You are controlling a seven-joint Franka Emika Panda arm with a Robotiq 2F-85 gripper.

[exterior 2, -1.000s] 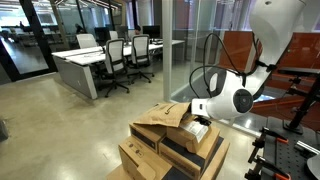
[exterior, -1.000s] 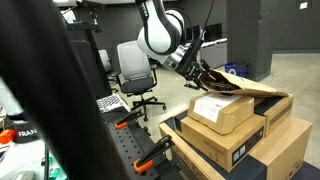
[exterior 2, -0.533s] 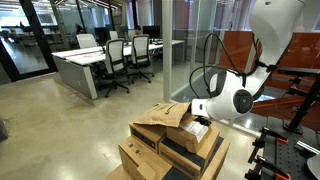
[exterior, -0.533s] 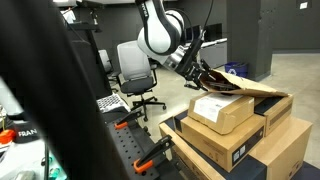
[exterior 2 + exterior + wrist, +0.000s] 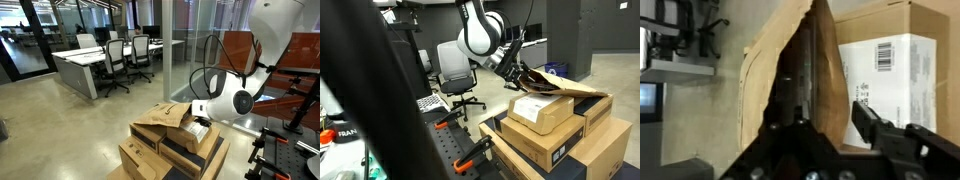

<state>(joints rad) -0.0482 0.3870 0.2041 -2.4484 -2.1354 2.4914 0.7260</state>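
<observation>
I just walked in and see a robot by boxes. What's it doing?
The robot's gripper is at the raised flap of an open paper envelope atop a stack of boxes. Its jaws stand either side of the flap; whether they pinch it is unclear. A white-labelled box lies beside it.
</observation>
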